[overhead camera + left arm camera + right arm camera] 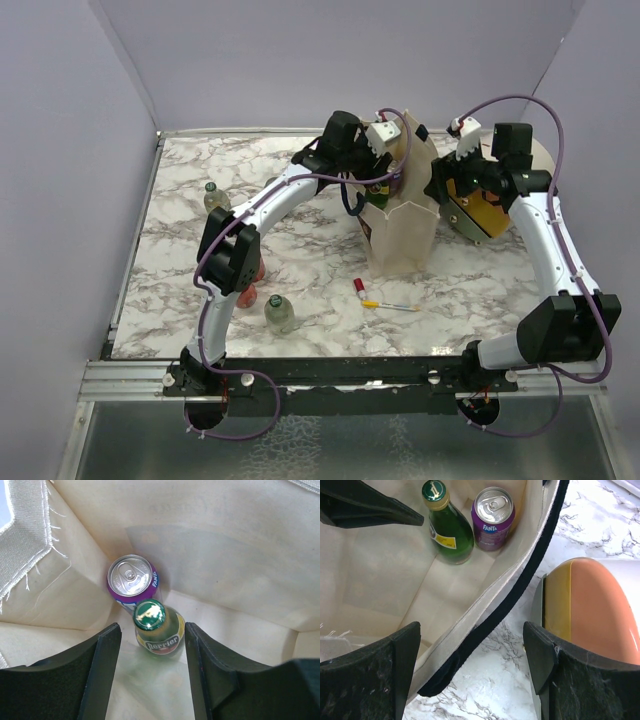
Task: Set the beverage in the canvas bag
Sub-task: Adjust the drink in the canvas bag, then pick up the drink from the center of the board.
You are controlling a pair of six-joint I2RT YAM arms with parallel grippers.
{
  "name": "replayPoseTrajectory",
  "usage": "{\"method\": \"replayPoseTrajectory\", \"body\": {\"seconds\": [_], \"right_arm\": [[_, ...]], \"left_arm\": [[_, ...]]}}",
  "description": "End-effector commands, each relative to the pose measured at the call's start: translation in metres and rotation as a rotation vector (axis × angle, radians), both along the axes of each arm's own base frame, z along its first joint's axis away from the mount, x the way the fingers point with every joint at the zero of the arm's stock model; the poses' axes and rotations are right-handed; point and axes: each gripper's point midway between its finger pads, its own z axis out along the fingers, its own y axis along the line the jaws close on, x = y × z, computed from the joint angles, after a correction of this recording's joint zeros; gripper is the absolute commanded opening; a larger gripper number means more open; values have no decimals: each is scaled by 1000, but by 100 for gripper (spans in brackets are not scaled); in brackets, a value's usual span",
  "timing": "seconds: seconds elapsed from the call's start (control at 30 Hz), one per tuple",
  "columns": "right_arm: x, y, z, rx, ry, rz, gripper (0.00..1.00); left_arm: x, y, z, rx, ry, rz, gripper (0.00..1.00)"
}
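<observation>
Left wrist: bottle (156,627) inside canvas bag (225,555)

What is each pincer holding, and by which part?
Nothing: left pincer stands open around the green bottle in the canvas bag; right pincer is open too.

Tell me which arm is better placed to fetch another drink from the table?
The left, probably. The near bottle and the far bottle stand on its side of the table, and the left end effector hangs open over the canvas bag. The right end effector straddles the bag's rim, far from them.
</observation>
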Motion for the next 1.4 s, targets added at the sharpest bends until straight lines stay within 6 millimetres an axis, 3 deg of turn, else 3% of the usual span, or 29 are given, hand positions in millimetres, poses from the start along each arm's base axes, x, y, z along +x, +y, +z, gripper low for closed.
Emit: {"method": "replayPoseTrajectory", "body": {"seconds": [0.0,0.13,0.3,0.43,0.57,0.7,0.97,1.13,1.37], "right_arm": [[1,2,22,2,-51,7,83],[4,4,33,16,-72,13,83],[13,18,64,40,-130,52,83],[16,41,87,16,-190,120,83],[13,75,103,4,-241,214,84],[4,110,111,18,-250,323,84],[-10,175,114,75,-264,499,85],[-18,229,92,86,-235,602,86],[-2,299,52,96,-197,676,89]], "left_arm": [[-2,0,37,-51,-49,-23,58],[-2,2,60,-69,-91,-16,61],[-6,11,104,-100,-163,5,64],[-18,23,132,-111,-198,22,69],[-27,48,150,-96,-224,97,75],[-31,93,157,-56,-241,227,78],[-16,226,133,-61,-117,562,80],[-12,285,120,-61,-65,728,81],[-2,358,134,-127,-47,942,81]]}}
